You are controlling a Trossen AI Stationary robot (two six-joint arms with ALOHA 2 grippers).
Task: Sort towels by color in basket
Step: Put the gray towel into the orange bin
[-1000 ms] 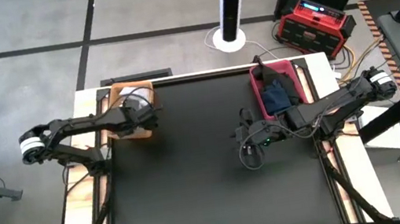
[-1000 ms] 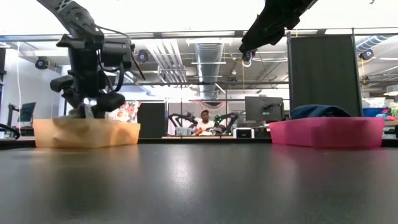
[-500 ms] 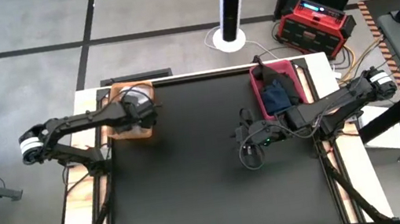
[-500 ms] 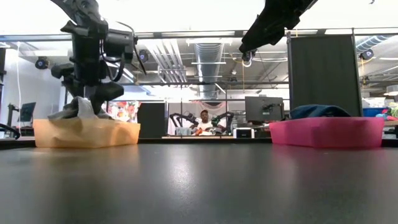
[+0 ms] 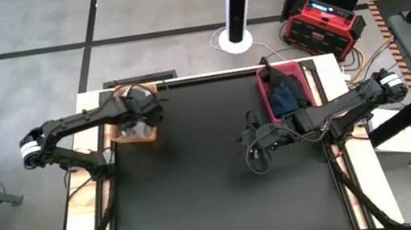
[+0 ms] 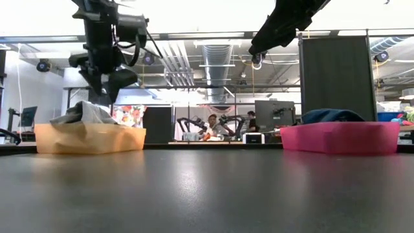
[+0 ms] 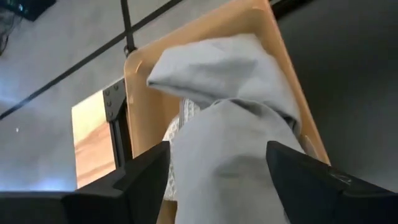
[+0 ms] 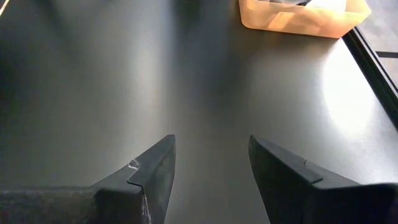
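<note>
A light grey towel (image 7: 230,81) lies heaped in the orange basket (image 7: 140,81) at the table's far left, its top standing above the rim (image 6: 84,111). Some white cloth (image 7: 181,118) shows under it. My left gripper (image 7: 217,149) hangs open above that heap (image 6: 107,90), clear of it. My right gripper (image 8: 211,140) stands open and empty over the bare table, right of centre (image 5: 257,156). Dark blue towels (image 5: 286,95) lie in the pink basket (image 6: 339,138) at the far right.
The dark tabletop (image 5: 200,189) lies bare between and in front of the two baskets. Beyond the far edge stand a white pole base (image 5: 237,41) and a red box (image 5: 322,24) on the floor. A person (image 6: 211,124) sits far back in the room.
My left gripper has risen straight up out of the orange basket and rolled a little. The grey towel has stayed heaped in the basket, and its top now shows free below the fingers.
</note>
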